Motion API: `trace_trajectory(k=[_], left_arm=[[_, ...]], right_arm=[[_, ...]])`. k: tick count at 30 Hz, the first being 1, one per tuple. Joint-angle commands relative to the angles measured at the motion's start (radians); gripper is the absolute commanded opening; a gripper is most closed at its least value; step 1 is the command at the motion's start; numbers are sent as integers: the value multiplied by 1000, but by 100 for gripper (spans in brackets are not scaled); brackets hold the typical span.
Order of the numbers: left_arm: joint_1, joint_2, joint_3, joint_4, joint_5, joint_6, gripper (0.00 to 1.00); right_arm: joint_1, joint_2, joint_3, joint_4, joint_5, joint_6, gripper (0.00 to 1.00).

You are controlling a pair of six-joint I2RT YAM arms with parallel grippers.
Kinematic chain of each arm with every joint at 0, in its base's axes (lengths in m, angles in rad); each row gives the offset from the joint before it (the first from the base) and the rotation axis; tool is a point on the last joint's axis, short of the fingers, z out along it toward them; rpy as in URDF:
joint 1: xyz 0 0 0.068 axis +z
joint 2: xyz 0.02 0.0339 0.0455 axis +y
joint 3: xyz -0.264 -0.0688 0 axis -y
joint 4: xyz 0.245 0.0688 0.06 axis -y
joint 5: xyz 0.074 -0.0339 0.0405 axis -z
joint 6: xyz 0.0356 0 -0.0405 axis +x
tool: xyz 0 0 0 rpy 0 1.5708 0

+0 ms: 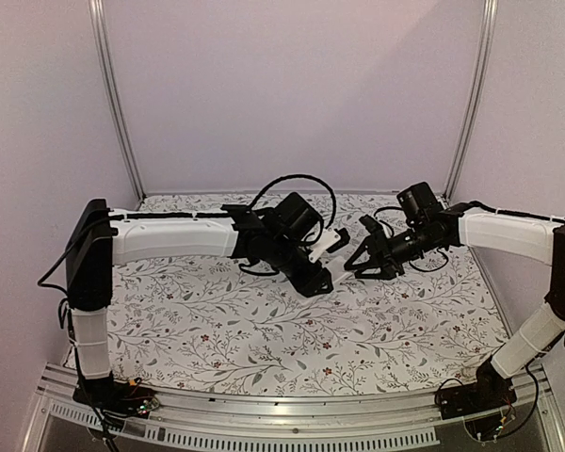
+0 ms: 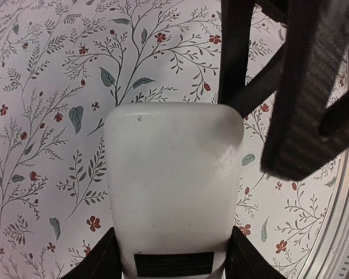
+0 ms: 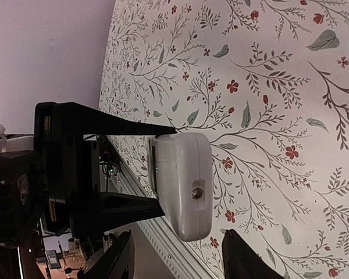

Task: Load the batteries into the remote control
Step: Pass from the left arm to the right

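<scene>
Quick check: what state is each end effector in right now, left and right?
Left end effector: closed on the remote control.
Right end effector: open, nothing visible between its fingers.

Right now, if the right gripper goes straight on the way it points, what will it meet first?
Most likely the near end of the remote control, held by the left gripper, straight ahead; depth is unclear.

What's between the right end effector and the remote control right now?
Nothing: in the right wrist view the stretch from the right end effector to the remote control is bare, with only the floral cloth behind.
</scene>
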Motion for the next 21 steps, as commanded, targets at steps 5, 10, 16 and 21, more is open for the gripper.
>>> trace_trajectory(k=[5, 10, 16, 21], left_arm=[[-11, -38, -20, 52, -12, -5, 32], [-12, -58, -50, 88, 5, -9, 32], [-11, -71, -68, 99, 1, -11, 32], [-10, -81, -77, 104, -10, -18, 42]], right_arm=[[33, 62, 39, 8, 15, 13, 43], [34, 65, 40, 47, -1, 35, 34], [35, 69, 43, 64, -15, 52, 15], [36, 64, 46, 64, -12, 56, 1]])
